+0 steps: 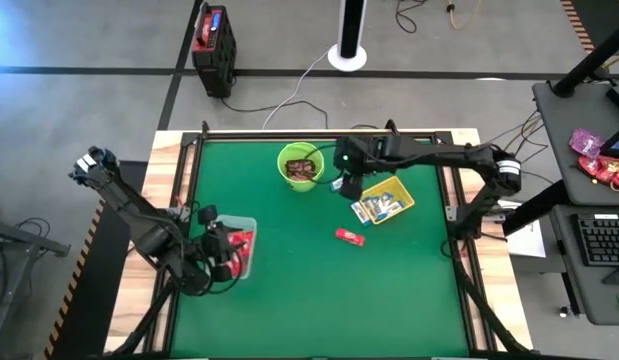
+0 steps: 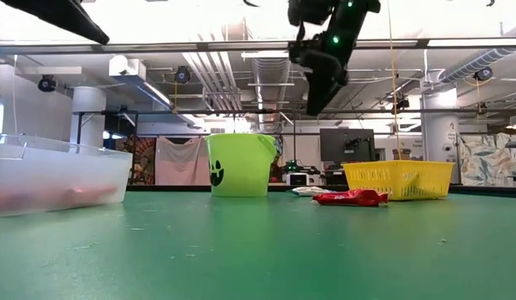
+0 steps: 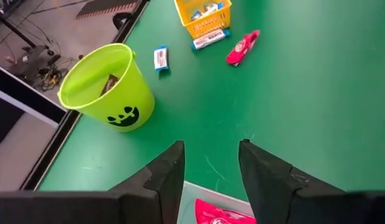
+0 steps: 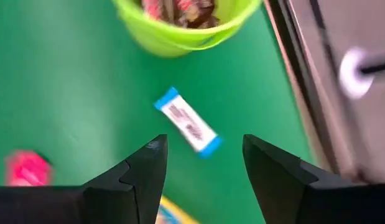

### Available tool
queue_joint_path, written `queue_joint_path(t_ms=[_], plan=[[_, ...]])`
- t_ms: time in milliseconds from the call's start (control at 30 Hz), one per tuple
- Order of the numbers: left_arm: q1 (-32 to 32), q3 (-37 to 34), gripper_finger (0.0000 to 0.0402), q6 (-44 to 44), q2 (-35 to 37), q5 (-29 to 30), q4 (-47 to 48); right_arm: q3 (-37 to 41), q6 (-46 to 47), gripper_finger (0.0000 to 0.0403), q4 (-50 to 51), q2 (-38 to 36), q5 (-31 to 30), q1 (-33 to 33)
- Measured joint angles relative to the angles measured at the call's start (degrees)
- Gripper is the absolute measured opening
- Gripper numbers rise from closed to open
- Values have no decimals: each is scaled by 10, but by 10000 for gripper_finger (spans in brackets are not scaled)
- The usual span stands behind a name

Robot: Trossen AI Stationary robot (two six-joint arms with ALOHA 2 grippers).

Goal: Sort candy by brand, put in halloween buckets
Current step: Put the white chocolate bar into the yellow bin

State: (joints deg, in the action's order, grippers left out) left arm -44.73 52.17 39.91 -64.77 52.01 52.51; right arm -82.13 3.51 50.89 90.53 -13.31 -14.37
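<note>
The lime-green bucket (image 1: 301,165) holds brown bars. Blue-and-white bars fill the yellow tray (image 1: 391,199), and another (image 1: 363,211) lies against the tray's near-left side. A single blue-and-white bar (image 4: 187,122) lies flat on the mat between bucket and tray. My right gripper (image 4: 201,162) hangs open high above this bar (image 3: 160,58), touching nothing, and shows raised in the low view (image 2: 318,92). One red bar (image 1: 350,237) lies alone on the mat. My left gripper (image 3: 211,168) is open over the clear tub (image 1: 239,247), which holds red bars (image 3: 220,214).
A raised black frame and wooden border (image 1: 179,170) run around the green mat. Open mat lies across the near half of the table (image 1: 339,300). In the low view the tub (image 2: 53,175), bucket (image 2: 241,164), red bar (image 2: 349,197) and tray (image 2: 399,179) stand in a row.
</note>
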Motion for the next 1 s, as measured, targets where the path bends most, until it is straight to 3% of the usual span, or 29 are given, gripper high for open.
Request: queue_joint_path(t_ms=[100, 233, 300, 633, 1000], plan=[[0, 4, 136, 0, 2, 3, -1, 0, -163, 201, -6, 13, 10, -26], [0, 4, 136, -4, -1, 5, -1, 1, -242, 201, -35, 46, 82, -62], [-1, 4, 136, -4, -4, 5, -1, 1, -250, 201, -43, 63, 113, -76], [-1, 4, 136, -6, -12, 5, 15, 1, -269, 201, -53, 162, 118, -86], [-1, 3, 136, -5, -12, 5, 15, 1, -260, 201, -53, 206, 122, -113]])
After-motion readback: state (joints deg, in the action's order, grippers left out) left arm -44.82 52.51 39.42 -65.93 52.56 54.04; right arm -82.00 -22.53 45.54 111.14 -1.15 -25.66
